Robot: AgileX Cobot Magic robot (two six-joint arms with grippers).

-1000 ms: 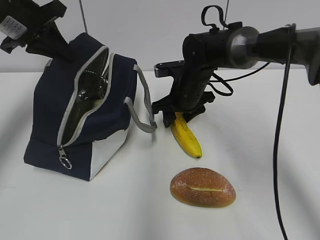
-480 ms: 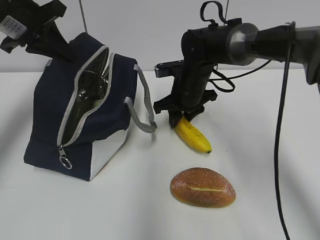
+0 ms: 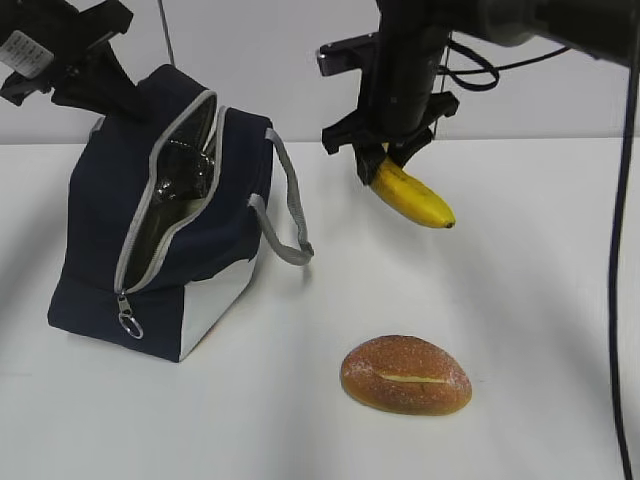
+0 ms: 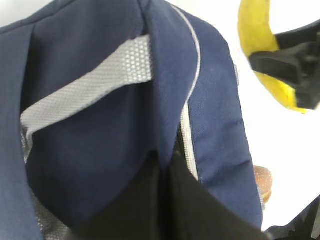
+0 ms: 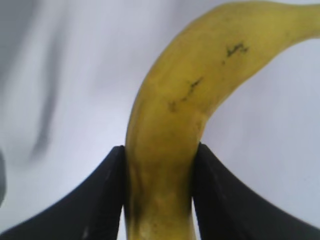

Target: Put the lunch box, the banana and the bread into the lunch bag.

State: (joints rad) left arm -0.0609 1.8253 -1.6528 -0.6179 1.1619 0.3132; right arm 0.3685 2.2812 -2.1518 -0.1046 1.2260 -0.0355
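Observation:
The navy lunch bag [image 3: 110,220] stands at the left with its zipper open and its dark inside showing. My left gripper [image 3: 105,92] is shut on the bag's top back edge; in the left wrist view [image 4: 167,167] its black fingers pinch the navy fabric [image 4: 100,150]. My right gripper [image 3: 385,158] is shut on the upper end of the yellow banana [image 3: 412,195] and holds it in the air, right of the bag. In the right wrist view [image 5: 159,162] the banana [image 5: 200,75] sits between both fingers. The bread [image 3: 405,375] lies on the table in front. The lunch box is not in view.
The white table [image 3: 520,300] stretches right and in front of the bag. The bag's grey loop handle [image 3: 290,215] hangs toward the banana. The metal zipper pull [image 3: 130,322] hangs at the bag's lower front. A black cable [image 3: 622,300] hangs down at the right edge.
My right gripper has lifted the banana off the table, up and a little to the right. The bag, the left gripper and the bread have not moved.

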